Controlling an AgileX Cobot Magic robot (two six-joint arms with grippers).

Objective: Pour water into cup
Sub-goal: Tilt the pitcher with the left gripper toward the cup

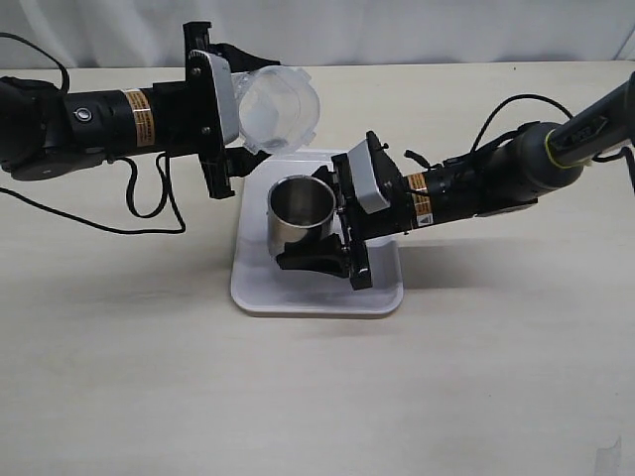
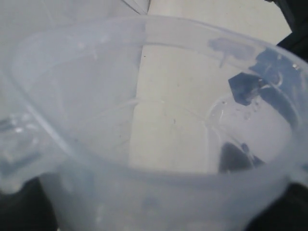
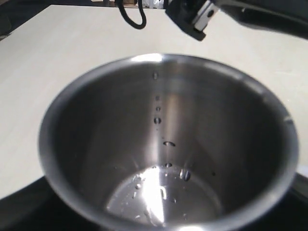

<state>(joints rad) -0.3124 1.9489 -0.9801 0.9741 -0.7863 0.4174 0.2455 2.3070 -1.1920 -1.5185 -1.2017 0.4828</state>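
The steel cup (image 1: 301,210) is held upright above a white tray (image 1: 260,290). My right gripper (image 1: 332,223) is shut on it from the right, one finger on each side. The right wrist view looks down into the cup (image 3: 163,120); a thin film of water (image 3: 161,199) and some drops lie at its bottom. My left gripper (image 1: 233,124) is shut on a translucent plastic container (image 1: 278,107), held tilted on its side above and behind-left of the cup, mouth toward it. The container (image 2: 154,120) fills the left wrist view, with a few droplets inside.
A black cable (image 1: 149,203) loops on the table under the left arm. Another cable (image 1: 496,114) arches over the right arm. The beige table (image 1: 317,397) spreads around the tray. Part of the left gripper (image 3: 197,19) shows above the cup's rim.
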